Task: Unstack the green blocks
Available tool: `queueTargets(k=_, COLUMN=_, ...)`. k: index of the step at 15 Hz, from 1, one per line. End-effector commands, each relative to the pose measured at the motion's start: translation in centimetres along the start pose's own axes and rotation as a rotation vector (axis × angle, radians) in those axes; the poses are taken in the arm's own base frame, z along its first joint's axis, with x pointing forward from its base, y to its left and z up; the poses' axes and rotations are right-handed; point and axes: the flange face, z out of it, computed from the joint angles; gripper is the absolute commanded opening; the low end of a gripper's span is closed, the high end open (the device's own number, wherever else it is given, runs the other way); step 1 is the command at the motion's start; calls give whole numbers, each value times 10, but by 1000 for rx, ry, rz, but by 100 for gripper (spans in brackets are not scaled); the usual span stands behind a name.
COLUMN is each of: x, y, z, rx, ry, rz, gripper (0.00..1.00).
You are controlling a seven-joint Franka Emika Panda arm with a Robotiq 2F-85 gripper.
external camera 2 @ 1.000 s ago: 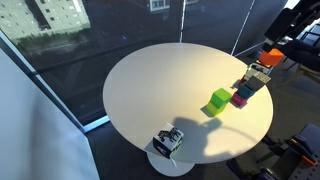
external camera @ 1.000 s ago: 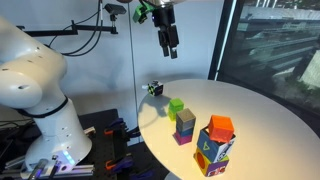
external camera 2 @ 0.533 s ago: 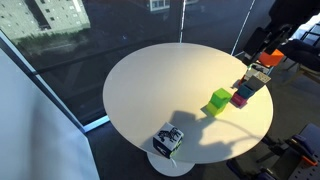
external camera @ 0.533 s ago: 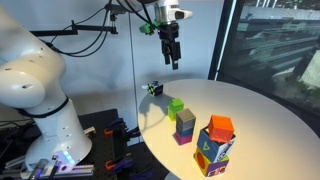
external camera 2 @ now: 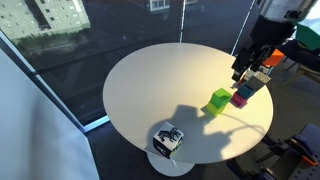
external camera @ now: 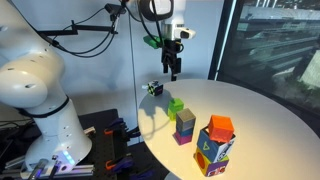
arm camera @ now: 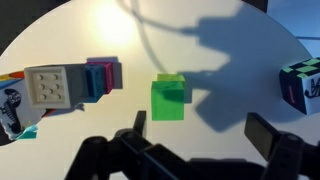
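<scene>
Currently the claw (arm camera: 200, 125) is hanging with jaws spread wide above the green blocks (arm camera: 169, 97), which are standing stacked on the bench (arm camera: 80, 35) near the grey cube (arm camera: 55, 88). Centring over the top block alone, clear of that neighbour, is advisable before closing. Against the earlier frames, the claw (external camera: 172, 72) is sitting lower and nearer the stack in an exterior view.

The arm holds its gripper (external camera: 172, 72) pointing down, fingers (arm camera: 268, 133) spread and empty.

Round white table (external camera 2: 150, 80), dark glass walls (external camera: 270, 45), dim floor below.
</scene>
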Motion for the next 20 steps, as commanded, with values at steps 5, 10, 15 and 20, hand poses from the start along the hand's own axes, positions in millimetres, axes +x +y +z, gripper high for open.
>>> queueTargets(k=5, x=3, y=0, z=4, rx=0, ry=-10, rz=-2, gripper=100)
queueTargets(k=10, x=9, y=5, z=21, rx=-15, ry=-18, rz=54, gripper=100)
queueTargets(k=15, x=17, y=10, z=48, rx=-13, ry=-24, rz=85, gripper=100)
queueTargets(k=20, x=23, y=16, z=76, rx=-10, ry=-6, rz=78, gripper=100)
